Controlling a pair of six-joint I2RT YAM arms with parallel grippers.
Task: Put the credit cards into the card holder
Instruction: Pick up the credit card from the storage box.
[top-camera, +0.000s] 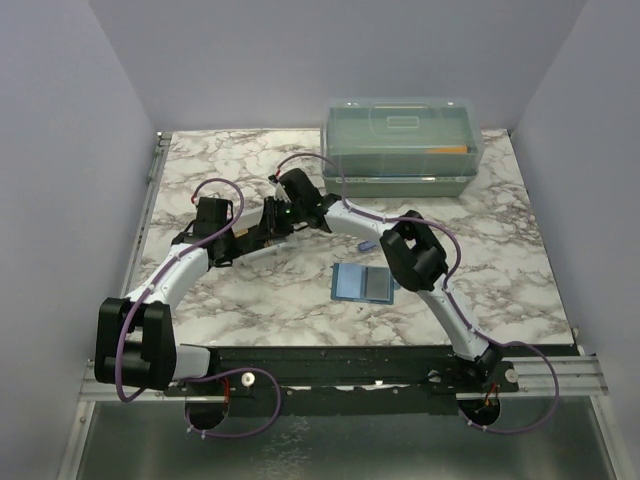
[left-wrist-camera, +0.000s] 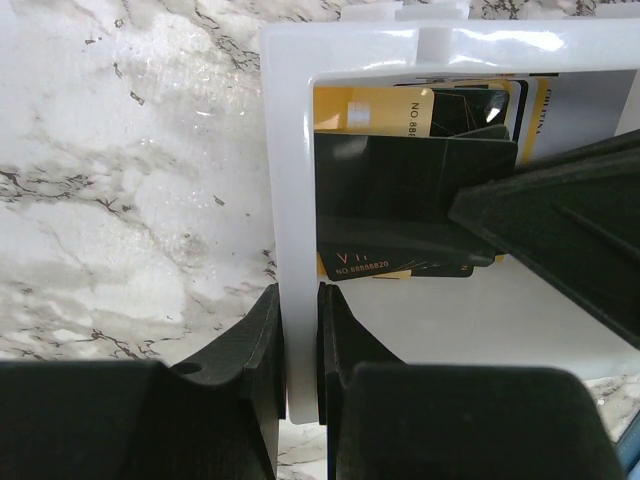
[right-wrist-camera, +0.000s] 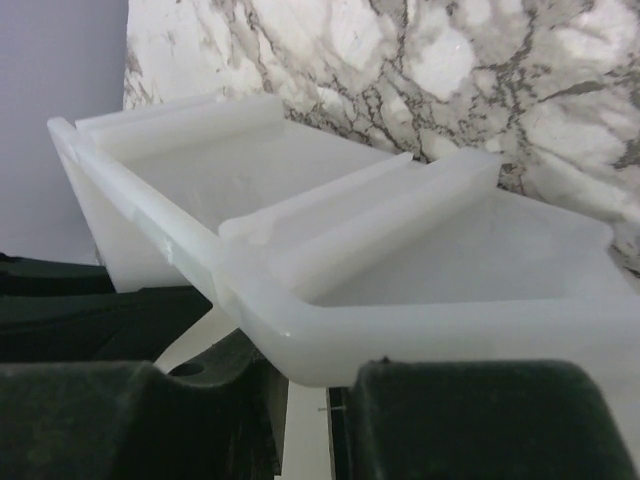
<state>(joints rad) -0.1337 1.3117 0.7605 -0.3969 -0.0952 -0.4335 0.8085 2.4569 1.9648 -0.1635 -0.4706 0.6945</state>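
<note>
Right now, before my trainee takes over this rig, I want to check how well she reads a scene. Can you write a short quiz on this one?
1. Which teal item lies on the table?
2. Where are the credit cards? A) in the white tray B) on the bare table C) atop the left arm
3. True or false: the left gripper pinches a wall of the white tray.
Key: 1 the card holder; 2 A; 3 true.
</note>
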